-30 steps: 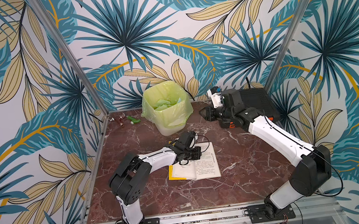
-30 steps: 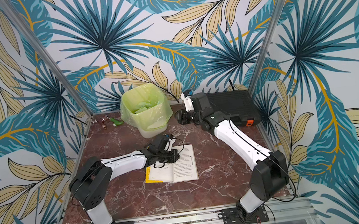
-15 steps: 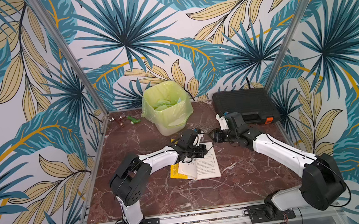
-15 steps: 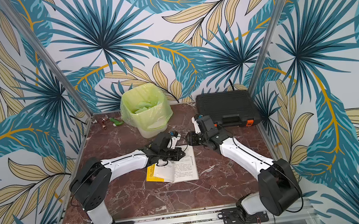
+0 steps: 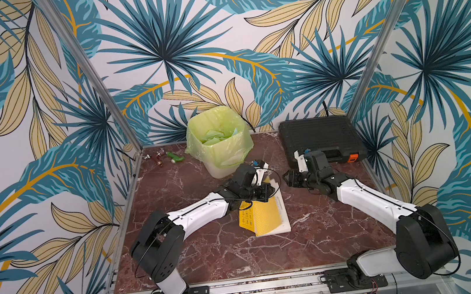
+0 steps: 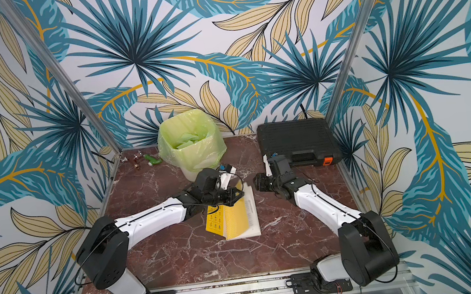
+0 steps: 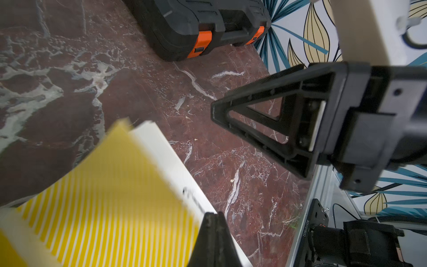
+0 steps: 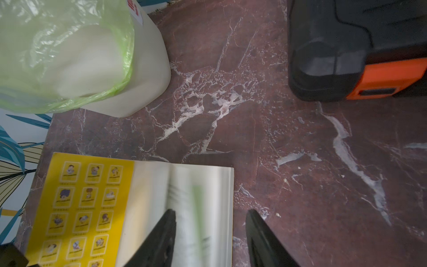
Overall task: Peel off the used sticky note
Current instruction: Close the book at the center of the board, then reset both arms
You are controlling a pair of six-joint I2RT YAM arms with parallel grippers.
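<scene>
A book (image 5: 267, 217) with a yellow cover lies in the middle of the table, seen in both top views (image 6: 237, 217). A yellow striped leaf (image 7: 104, 196) stands half raised and blurred beside my left gripper (image 7: 213, 215), which is shut with nothing visible between its jaws. My right gripper (image 8: 210, 213) hangs open just above the book's far right corner (image 8: 227, 175). On the blurred white pages (image 8: 184, 196) shows a green streak (image 8: 197, 208), apparently the sticky note. In a top view the two grippers face each other, left (image 5: 273, 190) and right (image 5: 285, 178).
A white bin with a green bag (image 5: 218, 143) holding crumpled notes stands behind the book. A black case with orange latches (image 5: 320, 139) sits at the back right, close behind my right wrist. Small objects (image 5: 165, 158) lie in the far left corner.
My right arm has swung from up beside the bin down to the book's far right corner, opening slightly. The book's pages have turned from a white spread to the yellow striped leaf.
</scene>
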